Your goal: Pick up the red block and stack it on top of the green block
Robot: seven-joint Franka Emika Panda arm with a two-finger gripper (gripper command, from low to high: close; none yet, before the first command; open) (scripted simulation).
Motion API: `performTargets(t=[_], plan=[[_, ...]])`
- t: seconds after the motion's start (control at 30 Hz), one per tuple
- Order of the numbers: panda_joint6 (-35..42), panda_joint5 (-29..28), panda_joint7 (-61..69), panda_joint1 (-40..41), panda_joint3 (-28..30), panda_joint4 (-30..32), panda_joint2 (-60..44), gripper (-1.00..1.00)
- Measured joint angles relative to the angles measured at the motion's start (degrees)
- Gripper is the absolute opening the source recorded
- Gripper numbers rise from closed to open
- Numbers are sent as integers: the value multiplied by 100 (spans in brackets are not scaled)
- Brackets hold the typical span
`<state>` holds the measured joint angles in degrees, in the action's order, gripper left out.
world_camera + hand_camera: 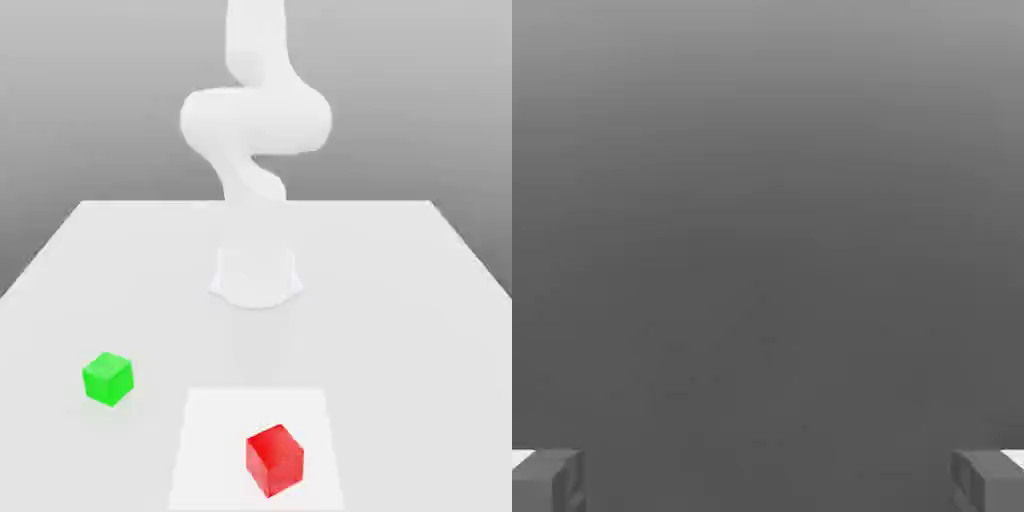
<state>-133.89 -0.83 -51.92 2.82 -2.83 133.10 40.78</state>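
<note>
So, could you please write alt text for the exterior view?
A red block and a green block sit apart on a white table, green towards the exterior view's left. Behind them, a white robot arm rises from its base.

1. You see a plain white arm [255,120], smooth and rounded, with fat tubular links and no visible markings or cables.
2. It sits on a round white base [256,278] with a flared foot.
3. In the hand view, your gripper [768,480] has two blocky grey fingertips [550,480] with white upper edges.
</note>
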Motion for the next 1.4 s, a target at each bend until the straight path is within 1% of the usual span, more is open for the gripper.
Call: performTargets(t=[0.3, 0.53, 0.67, 0.83, 1.0, 1.03, 1.23, 1.3, 1.4], plan=[[-759, -434, -2319, 869, -907, 479, -1848, 0], [-1334, -811, -4119, 1221, -1278, 843, -3270, 0], [-1674, -877, -5041, 1246, -1313, 1055, -4055, 0], [-2155, -643, -5886, 1137, -1289, 1296, -4974, 0], [-2953, -1160, -6407, 763, -809, 1173, -5996, 0], [-3041, -1214, -6446, 704, -739, 1156, -6104, -100], [-3099, -1250, -6475, 678, -706, 1147, -6158, -100], [-2918, -1107, -6372, 774, -831, 1183, -5934, -100], [-2459, -708, -6077, 927, -1066, 1282, -5362, -100]])
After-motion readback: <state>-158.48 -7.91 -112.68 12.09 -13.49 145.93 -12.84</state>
